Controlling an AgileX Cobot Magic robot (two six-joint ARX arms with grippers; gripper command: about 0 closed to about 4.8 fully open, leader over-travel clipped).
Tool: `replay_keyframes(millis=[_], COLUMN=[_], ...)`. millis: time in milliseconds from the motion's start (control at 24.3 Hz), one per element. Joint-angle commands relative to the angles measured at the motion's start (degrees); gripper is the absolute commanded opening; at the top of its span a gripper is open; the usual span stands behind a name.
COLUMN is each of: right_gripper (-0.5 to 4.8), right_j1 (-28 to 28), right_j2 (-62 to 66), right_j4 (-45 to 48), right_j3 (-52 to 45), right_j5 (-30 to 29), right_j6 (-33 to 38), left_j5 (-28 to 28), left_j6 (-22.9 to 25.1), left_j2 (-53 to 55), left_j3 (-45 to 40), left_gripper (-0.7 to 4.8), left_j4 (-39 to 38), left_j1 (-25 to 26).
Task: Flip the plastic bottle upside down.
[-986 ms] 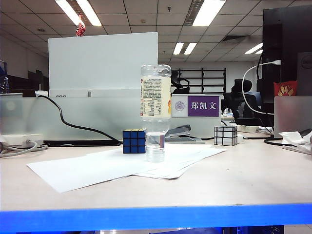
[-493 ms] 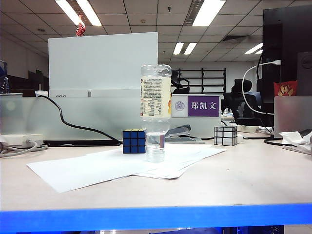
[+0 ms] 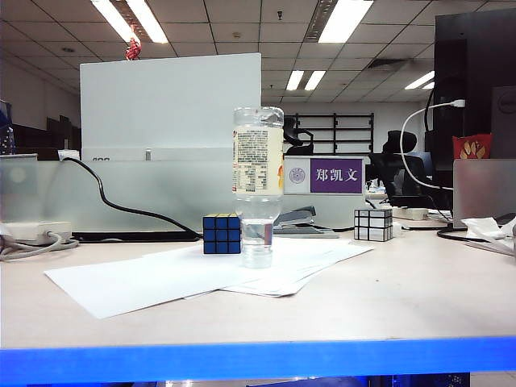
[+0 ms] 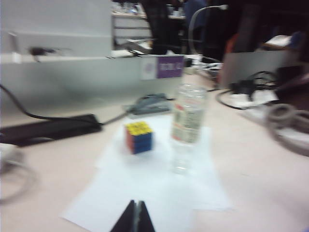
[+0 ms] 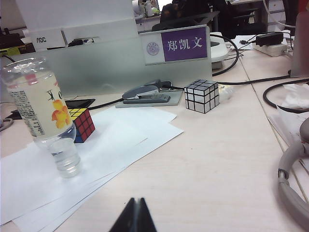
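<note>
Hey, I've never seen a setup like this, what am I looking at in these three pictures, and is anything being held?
It's a two-armed robot at a desk. One picture is from a fixed camera facing the table; the other two are from cameras on each wrist. The dark wedge at the edge of each wrist picture is a claw: the left claw and right claw, both shut, holding nothing. On white papers stands the bottle, already cap-down, beside a coloured cube. Further back are a silver cube and a stapler.

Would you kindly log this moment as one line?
plastic bottle: inverted, standing on cap on paper sheets | left gripper: shut, empty, back from bottle | right gripper: shut, empty, clear
</note>
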Motion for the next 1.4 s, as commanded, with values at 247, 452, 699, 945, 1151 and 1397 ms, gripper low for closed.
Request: replay_keyframes(millis=[247, 452, 699, 945, 1151, 1397], right_gripper=[-0.09, -0.09, -0.09, -0.09, -0.09, -0.09], right_j1=[0.04, 0.04, 0.04, 0.04, 0.04, 0.04], right_j2=[-0.09, -0.09, -0.09, -0.09, -0.09, -0.09], right_j4=[0.59, 0.61, 0.61, 0.61, 0.61, 0.61], right_j3=[0.09, 0.09, 0.09, 0.09, 0.09, 0.09], right_j5=[0.26, 0.26, 0.26, 0.26, 0.26, 0.26], right_j6=[0.22, 0.22, 0.22, 0.22, 0.22, 0.22], left_j5=[-13.90, -18.05, -26.82, -30.75, -33.29, -23.19], left_j6=[1.46, 0.59, -2.40, -2.08, -2.16, -4.98], left_j2=[-0.11, -0.11, -0.11, -0.13, -0.13, -0.13], left_j3=[-14.93, -20.44, -26.45, -28.70, -28.70, -28.68], left_gripper=[-0.05, -0.05, -0.05, -0.05, -0.05, -0.05], left_j4=[20.70, 23.30, 30.53, 34.97, 34.93, 32.83], left_j1=[0.13, 0.11, 0.11, 0.13, 0.83, 5.68])
